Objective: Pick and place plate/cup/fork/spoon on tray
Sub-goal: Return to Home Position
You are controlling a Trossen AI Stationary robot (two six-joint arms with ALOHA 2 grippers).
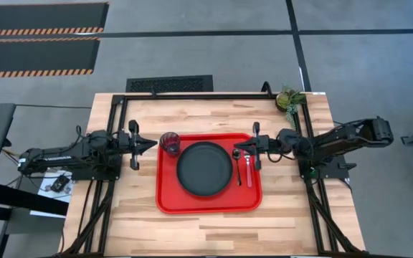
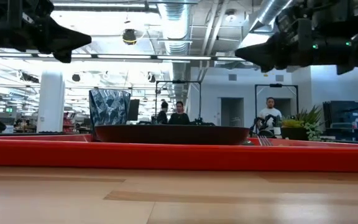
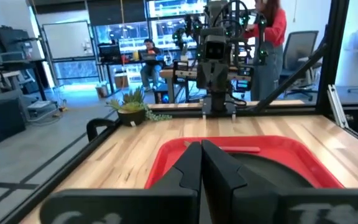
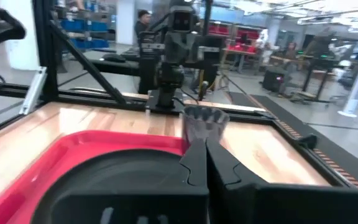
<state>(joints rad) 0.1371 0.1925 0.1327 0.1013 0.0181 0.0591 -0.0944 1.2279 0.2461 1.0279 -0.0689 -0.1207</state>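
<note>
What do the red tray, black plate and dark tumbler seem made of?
The red rectangular tray: likely plastic, smooth, slightly glossy. The round black plate: matte, unreflective; plastic or ceramic, unclear. The dark tumbler: translucent, faceted wall; glass or plastic.

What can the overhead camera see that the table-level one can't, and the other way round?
Only the high view shows the black spoon and pale fork lying side by side right of the plate. Only the low view shows people in the room behind and the cup's patterned side. Both show the red tray, plate and cup, with the left arm's fingers shut near the cup and the right arm's fingers shut by the spoon.
</note>
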